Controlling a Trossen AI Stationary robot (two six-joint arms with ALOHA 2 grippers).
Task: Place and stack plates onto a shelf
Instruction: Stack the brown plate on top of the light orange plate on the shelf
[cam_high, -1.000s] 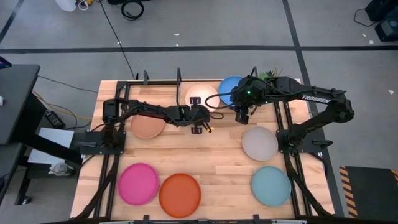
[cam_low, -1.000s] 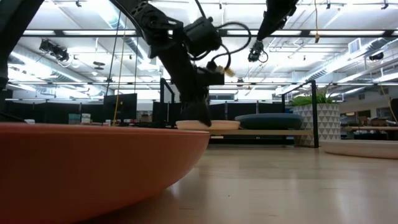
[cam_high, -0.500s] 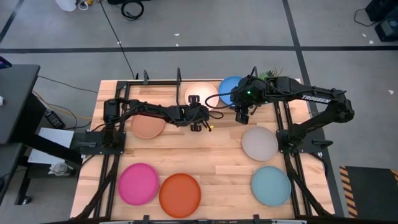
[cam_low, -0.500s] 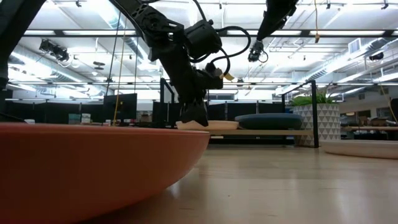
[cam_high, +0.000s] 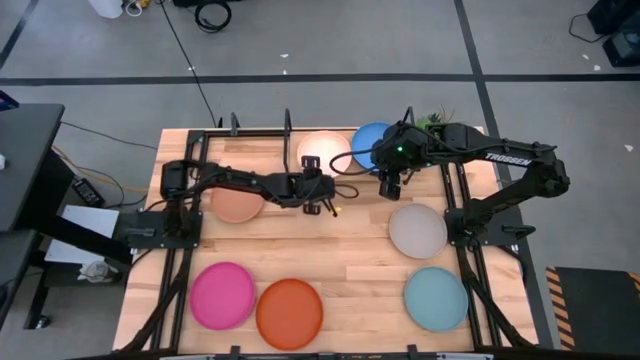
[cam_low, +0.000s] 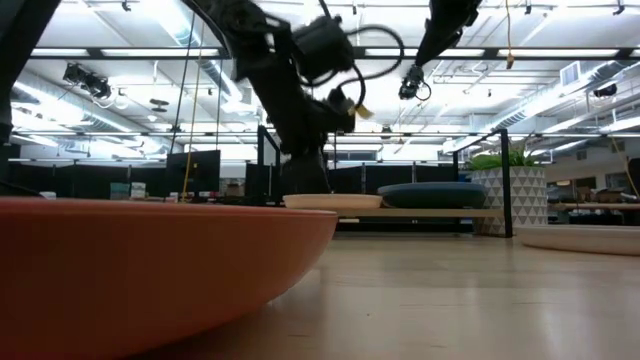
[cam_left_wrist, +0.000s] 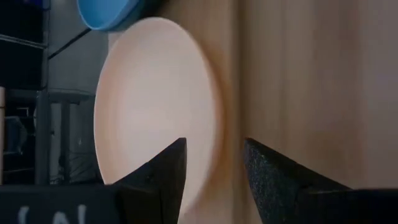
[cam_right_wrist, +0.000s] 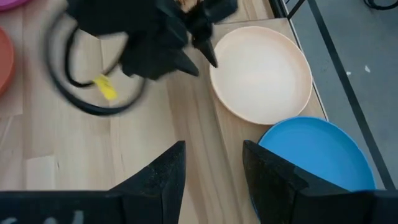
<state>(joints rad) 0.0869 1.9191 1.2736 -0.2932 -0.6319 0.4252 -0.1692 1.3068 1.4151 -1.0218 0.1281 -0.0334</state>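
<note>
We see left gripper (cam_high: 312, 164) parted and empty, just beside cream plate (cam_high: 322, 152) on shelf (cam_high: 262, 132) | right gripper (cam_high: 388, 186) parted, empty, near blue plate (cam_high: 370, 140).

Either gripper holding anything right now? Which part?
Nothing held. Left gripper is open beside the cream plate, clear of its rim; right gripper is open above the table, empty.

Seven round shallow matte plates show on the table: one cream plate (cam_high: 322, 150), one blue plate (cam_high: 369, 138), one tan plate (cam_high: 238, 205), one grey plate (cam_high: 417, 230), one light teal plate (cam_high: 436, 298), one magenta plate (cam_high: 222, 294) and one orange plate (cam_high: 290, 313). There are two dark robot arms, and one green potted plant (cam_high: 436, 119) at the table's far edge.
</note>
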